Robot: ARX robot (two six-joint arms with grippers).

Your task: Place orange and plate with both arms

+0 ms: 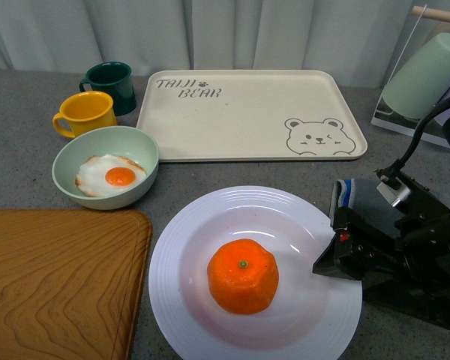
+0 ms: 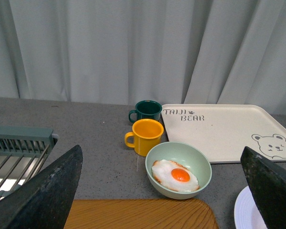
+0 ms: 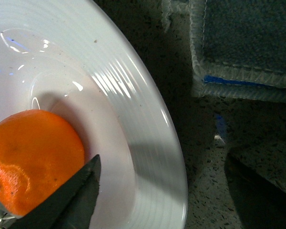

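right wrist | orange (image 3: 33,157) cut off | right claw (image 1: 319,266) maybe gripping plate (image 3: 148,143) rim

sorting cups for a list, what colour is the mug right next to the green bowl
Yellow; the mug shows best in the front view.

The orange (image 1: 242,275) sits stem-up in the well of my white ribbed plate (image 1: 181,237), lumpy and bright; the plate lies flat on the grey counter before me.

orange (image 1: 242,276) on plate (image 1: 174,251), tray (image 1: 247,116) behind
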